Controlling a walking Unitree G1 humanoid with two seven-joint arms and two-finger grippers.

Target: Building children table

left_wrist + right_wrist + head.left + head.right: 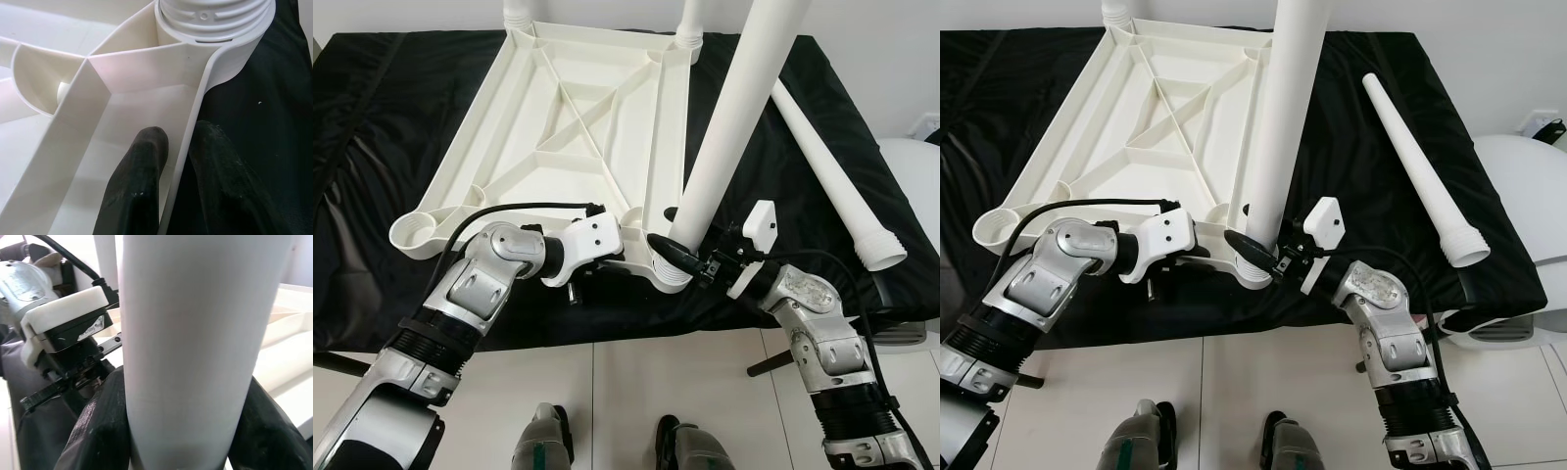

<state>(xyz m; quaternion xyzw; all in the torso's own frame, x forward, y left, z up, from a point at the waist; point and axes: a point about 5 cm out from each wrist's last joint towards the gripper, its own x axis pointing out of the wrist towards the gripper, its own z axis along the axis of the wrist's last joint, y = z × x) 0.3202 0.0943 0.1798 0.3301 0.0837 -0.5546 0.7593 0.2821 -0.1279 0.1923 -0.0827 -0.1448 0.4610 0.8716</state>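
While the right gripper (680,257) clenched the leg (729,122) in its socket, the left gripper (178,161) pinched the table frame's (558,108) rim; a tilted leg could cross-thread.

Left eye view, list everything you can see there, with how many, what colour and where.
Tabletop: one, white, upside down on the black cloth, ribbed underside up.
Fitted legs: three, white, upright in corner sockets, two far, one near.
Loose leg: one, white, lying on the cloth, right of the tabletop.
Empty socket: one, white, near left corner.
Black cloth: one, covering the work surface.
Left gripper: pinching the tabletop's rim.
Right gripper: closed around the near leg.
Robot feet: two, on the tiled floor.
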